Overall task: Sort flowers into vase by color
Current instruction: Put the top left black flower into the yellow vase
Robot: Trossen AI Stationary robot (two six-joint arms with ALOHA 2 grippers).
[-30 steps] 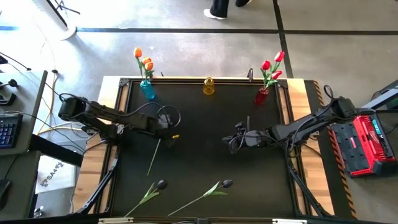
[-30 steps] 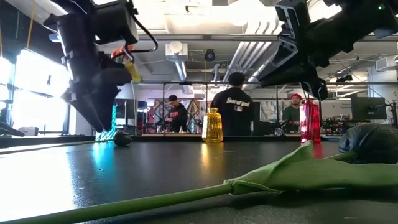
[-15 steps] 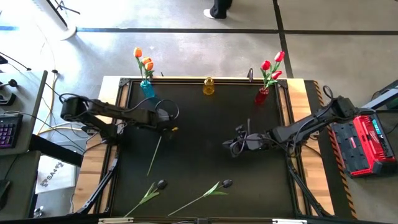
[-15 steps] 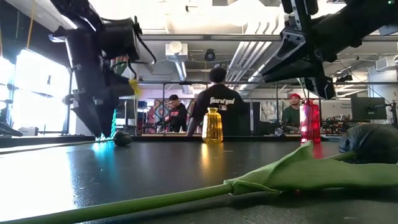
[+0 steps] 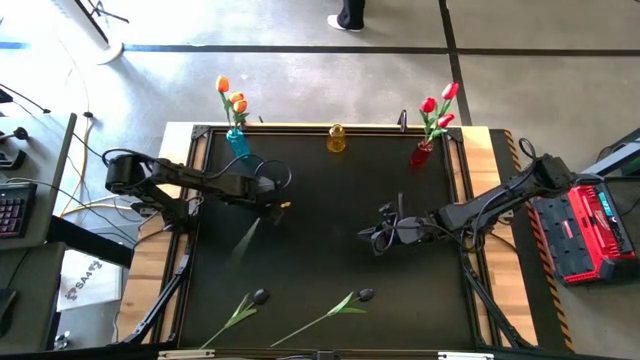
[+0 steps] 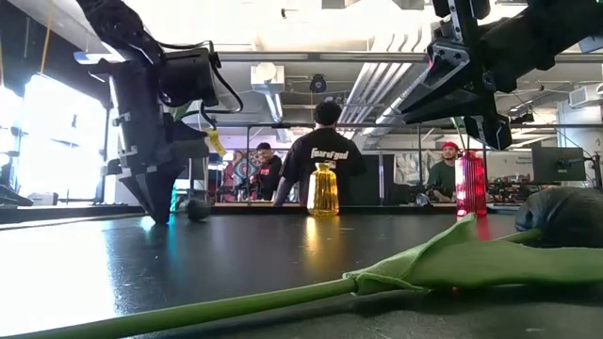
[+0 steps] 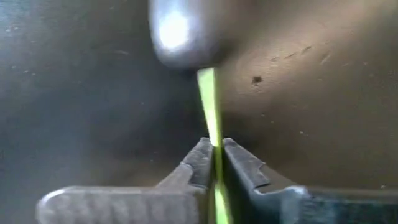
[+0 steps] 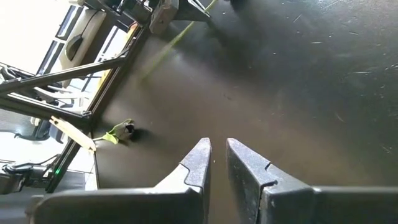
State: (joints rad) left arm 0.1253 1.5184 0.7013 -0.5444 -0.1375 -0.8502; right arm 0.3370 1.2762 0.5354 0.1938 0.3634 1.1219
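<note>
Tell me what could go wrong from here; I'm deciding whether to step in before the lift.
1. The left gripper has its jaws shut on a black tulip's thin stem; such a narrow pinch could slip or let the flower swing.
2. The long stem trails toward the near edge and may drag on the table when lifted.
3. Carrying it to the yellow vase could brush the blue vase holding orange tulips.

Grey concrete floor (image 5: 300, 80) with dark lines surrounds the table. A red case (image 5: 585, 232) sits at one side; people (image 6: 326, 160) stand under bright ceiling lights (image 6: 268, 73).
</note>
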